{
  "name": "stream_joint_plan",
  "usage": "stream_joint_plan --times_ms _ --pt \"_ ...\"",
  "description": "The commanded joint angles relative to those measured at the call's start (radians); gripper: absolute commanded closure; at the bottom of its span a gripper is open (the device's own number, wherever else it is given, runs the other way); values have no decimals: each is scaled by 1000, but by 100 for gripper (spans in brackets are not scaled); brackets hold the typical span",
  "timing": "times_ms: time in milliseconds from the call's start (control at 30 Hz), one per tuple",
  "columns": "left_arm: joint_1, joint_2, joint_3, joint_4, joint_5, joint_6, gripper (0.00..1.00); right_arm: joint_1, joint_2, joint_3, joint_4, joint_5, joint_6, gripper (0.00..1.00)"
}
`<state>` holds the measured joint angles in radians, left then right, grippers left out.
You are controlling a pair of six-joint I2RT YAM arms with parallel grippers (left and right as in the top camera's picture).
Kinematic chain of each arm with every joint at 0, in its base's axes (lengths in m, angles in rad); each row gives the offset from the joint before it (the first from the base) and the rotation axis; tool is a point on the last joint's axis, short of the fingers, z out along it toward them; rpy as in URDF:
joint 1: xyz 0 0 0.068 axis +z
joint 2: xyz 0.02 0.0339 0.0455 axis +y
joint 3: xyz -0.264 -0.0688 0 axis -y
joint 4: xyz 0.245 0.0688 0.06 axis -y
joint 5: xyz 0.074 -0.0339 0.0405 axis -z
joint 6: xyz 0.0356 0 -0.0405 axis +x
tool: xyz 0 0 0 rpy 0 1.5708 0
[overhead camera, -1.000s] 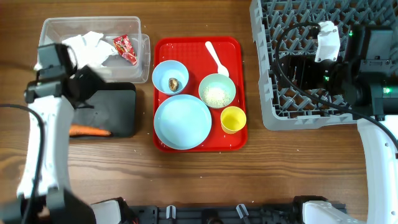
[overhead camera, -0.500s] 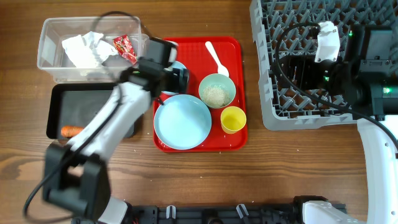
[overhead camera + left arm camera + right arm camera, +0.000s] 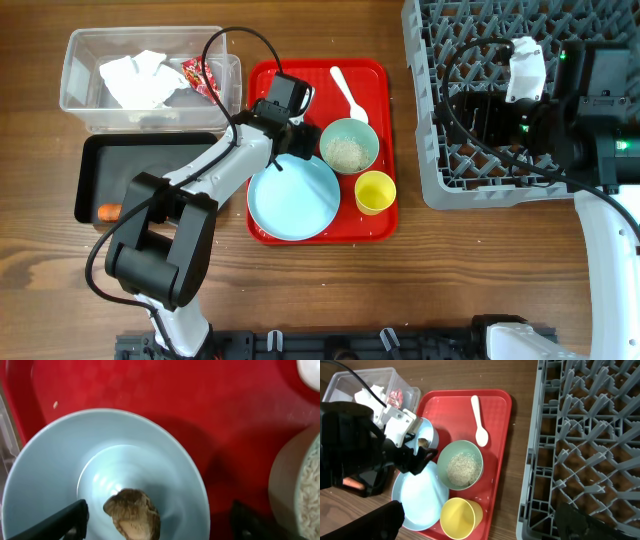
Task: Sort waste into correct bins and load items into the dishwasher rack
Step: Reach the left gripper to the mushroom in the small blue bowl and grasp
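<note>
My left gripper (image 3: 280, 135) is open over the small light-blue bowl (image 3: 107, 465) on the red tray. Its fingers straddle the small brown lump (image 3: 132, 520) in the bowl without touching it. The large plate (image 3: 293, 197), the bowl of white rice (image 3: 348, 147), the yellow cup (image 3: 375, 191) and the white spoon (image 3: 346, 90) are on the red tray. The napkin (image 3: 135, 78) and red wrapper (image 3: 197, 72) lie in the clear tub (image 3: 75, 95). The carrot (image 3: 110, 211) lies in the black tray (image 3: 150, 160). My right gripper (image 3: 480, 521) is open and empty over the grey rack (image 3: 500, 180).
The red tray (image 3: 380, 75) sits between the bins on the left and the rack on the right. My left arm (image 3: 215, 170) stretches across the black tray's right end. Bare wooden table lies along the front edge.
My left arm has swung from the bins at the left across to the red tray and now hovers over the small bowl. The right arm has not moved.
</note>
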<state>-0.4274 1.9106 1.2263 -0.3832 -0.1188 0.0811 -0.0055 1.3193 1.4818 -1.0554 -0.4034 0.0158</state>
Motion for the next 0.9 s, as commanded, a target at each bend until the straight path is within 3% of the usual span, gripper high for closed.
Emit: stream_joint_plan --times_ms 0,467,733,867 --pt "-24 1 18 18 -2 21 14 -3 11 15 -2 -5 13 0" --pt "-52 51 18 29 -2 43 32 -3 11 15 -10 -5 12 0" --pt "-52 63 18 49 -2 11 49 -3 11 15 -8 -4 13 0" --pt "-52 62 18 63 -3 -11 66 -3 11 15 -9 -4 13 0"
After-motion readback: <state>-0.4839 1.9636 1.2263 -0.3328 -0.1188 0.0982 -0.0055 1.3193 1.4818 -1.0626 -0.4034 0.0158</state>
